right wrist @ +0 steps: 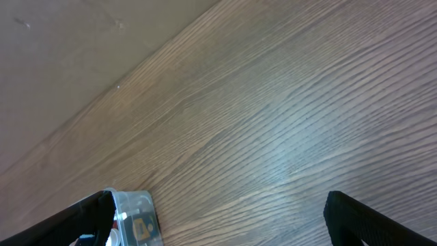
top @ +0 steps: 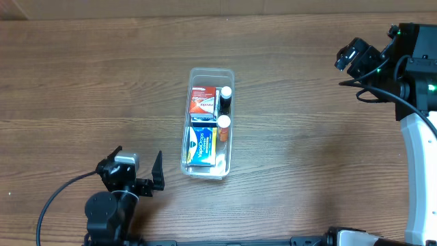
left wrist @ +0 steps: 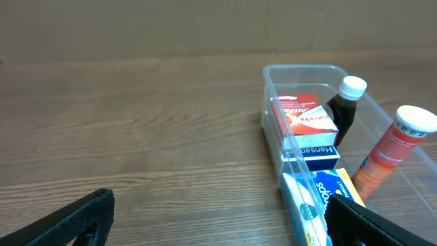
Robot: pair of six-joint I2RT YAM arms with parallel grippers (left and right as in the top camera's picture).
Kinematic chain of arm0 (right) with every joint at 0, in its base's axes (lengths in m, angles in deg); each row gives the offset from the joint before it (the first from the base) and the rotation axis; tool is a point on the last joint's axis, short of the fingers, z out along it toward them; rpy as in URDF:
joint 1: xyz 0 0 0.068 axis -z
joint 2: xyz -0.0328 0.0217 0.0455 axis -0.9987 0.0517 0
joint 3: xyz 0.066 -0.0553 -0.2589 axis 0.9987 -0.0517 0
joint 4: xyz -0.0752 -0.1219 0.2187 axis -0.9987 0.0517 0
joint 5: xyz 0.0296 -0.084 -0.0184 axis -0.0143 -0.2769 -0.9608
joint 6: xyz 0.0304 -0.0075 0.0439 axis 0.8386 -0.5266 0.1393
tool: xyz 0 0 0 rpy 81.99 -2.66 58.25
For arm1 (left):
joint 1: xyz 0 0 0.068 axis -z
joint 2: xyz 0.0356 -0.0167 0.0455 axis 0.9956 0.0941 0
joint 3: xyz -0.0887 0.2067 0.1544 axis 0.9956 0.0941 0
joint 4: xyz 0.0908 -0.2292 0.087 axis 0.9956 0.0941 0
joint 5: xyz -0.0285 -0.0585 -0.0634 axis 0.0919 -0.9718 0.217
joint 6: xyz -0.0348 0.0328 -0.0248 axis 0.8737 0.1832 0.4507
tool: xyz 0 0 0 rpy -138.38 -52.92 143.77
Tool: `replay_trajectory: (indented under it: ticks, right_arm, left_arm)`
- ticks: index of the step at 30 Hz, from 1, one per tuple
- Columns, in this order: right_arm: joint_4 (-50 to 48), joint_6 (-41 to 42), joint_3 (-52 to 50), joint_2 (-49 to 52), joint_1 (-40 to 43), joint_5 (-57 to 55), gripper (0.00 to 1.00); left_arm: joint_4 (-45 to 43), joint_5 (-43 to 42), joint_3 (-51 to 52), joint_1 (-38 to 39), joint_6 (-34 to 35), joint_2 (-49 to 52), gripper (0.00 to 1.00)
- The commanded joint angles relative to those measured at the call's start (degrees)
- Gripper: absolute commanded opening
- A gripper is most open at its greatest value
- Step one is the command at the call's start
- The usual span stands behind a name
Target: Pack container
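1. Brown wood-grain table (top: 82, 89): seen in all three views, everything rests on it.
2. Right gripper (right wrist: 218, 225): held at the far right of the table, well apart from the container. Its black fingers (right wrist: 61, 222) are spread wide and nothing is held between them. Mostly bare wood is seen from the right wrist, with one container corner at the lower left.
3. Left gripper (top: 140, 152): placed near the front edge, to the left of the container and not touching it. The jaws are apart and nothing is gripped.
4. Container (top: 211, 69): clear plastic bin, set at table centre with its long axis running front to back. It is seen between the two arms, nearer the left one.
5. Yellow-and-blue box (top: 203, 145): laid flat in the front half of the container, along its left wall.
6. Red-and-white box (top: 202, 101): laid in the back half. A dark blue box (left wrist: 317, 154) is seen at its front; whether it lies beside or partly under cannot be told.
7. Orange tube (left wrist: 389, 154): white cap, leaned along the right side, mid-container.
8. Dark bottle (left wrist: 345, 113): white cap, stood upright at the back right, beside the red-and-white box.
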Motion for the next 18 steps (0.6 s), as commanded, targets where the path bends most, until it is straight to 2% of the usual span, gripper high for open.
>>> replay_trajectory:
  ticks: [1,5,10,18]
  right_arm:
    - [-0.3,-0.3,0.3,-0.3,0.0,0.3,1.00]
    - [-0.3,-0.3,0.3,-0.3,0.0,0.3,1.00]
    - [-0.3,-0.3,0.3,-0.3,0.0,0.3,1.00]
    - [-0.3,-0.3,0.3,-0.3,0.0,0.3,1.00]
  left_arm:
    - [-0.5,-1.0,3.0,-0.4,1.0,-6.5,1.00]
    - [-0.7,-1.0,5.3,-0.4,1.0,-7.0,1.00]
    - [8.7,-1.0,5.7,-0.4,1.0,-6.9,1.00]
    - [8.5,-1.0,5.7,-0.4,1.0,-6.9,1.00]
